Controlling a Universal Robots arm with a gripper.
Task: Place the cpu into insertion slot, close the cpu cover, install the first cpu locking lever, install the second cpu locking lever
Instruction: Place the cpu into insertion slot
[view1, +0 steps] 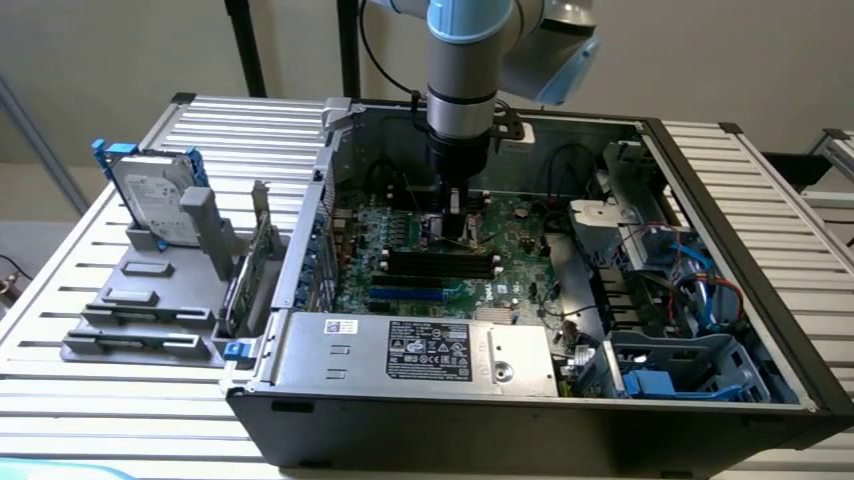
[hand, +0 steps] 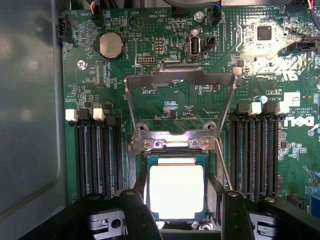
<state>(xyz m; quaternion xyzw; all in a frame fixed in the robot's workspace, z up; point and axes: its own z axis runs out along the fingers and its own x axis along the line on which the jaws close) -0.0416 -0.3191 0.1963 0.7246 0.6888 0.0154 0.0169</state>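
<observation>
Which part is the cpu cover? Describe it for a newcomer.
Find the green motherboard in the open computer case, then the silvery cpu between the black memory slots. The cpu cover is the thin grey metal frame hinged beside it, standing open, with board visible through its window.

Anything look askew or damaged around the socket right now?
Nothing stands out. The cpu lies square in the insertion slot, its edges parallel to the frame. The cpu cover is swung open off the slot and looks unbent, which fits an unfinished job. The open gripper straddles the cpu.
</observation>
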